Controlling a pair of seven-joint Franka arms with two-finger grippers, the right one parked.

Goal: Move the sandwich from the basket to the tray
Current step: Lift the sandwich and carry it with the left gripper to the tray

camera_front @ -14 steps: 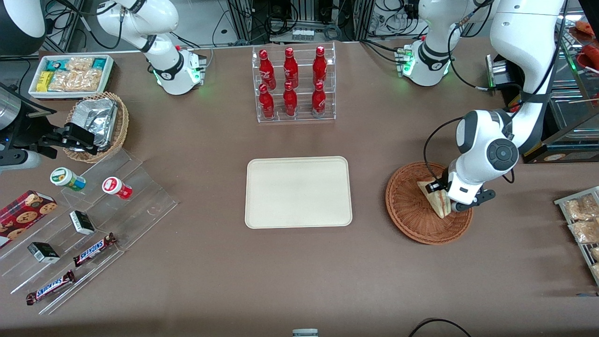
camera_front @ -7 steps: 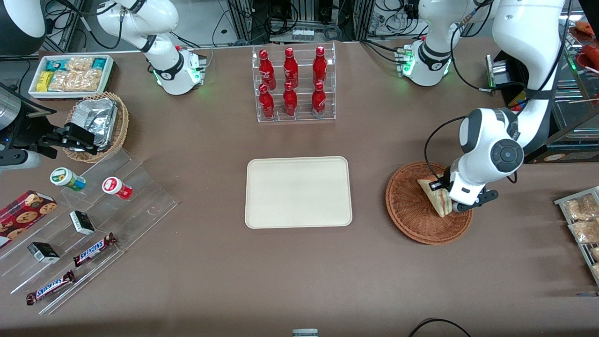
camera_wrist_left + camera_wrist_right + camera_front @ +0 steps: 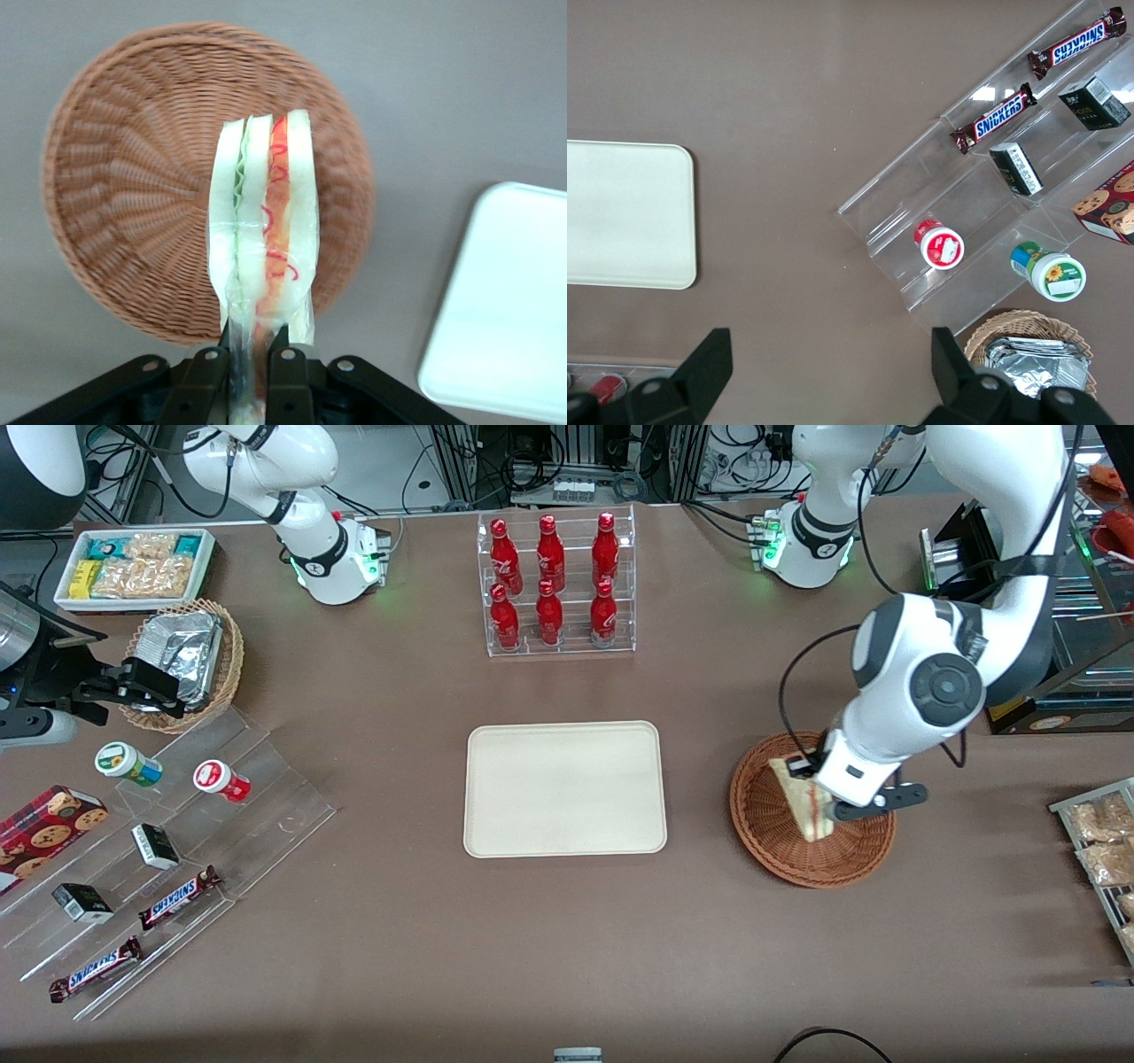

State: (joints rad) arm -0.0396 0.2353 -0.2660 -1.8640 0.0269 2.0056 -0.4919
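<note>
My left gripper (image 3: 819, 802) is shut on the sandwich (image 3: 802, 802), a wrapped white-bread wedge with red and green filling, and holds it lifted above the reddish-brown wicker basket (image 3: 780, 841). In the left wrist view the sandwich (image 3: 261, 230) stands edge-on between the two black fingers (image 3: 288, 372), with the empty basket (image 3: 133, 195) below it. The cream tray (image 3: 564, 788) lies empty in the middle of the table, beside the basket toward the parked arm's end; its corner shows in the left wrist view (image 3: 505, 301).
A clear rack of red bottles (image 3: 555, 584) stands farther from the front camera than the tray. Snack packets on a wire rack (image 3: 1103, 850) lie at the working arm's table end. A clear stepped shelf with snacks (image 3: 151, 850) and a foil basket (image 3: 182, 660) lie toward the parked arm's end.
My left gripper has risen with the sandwich, lifting it out of the basket, and shifted slightly toward the tray.
</note>
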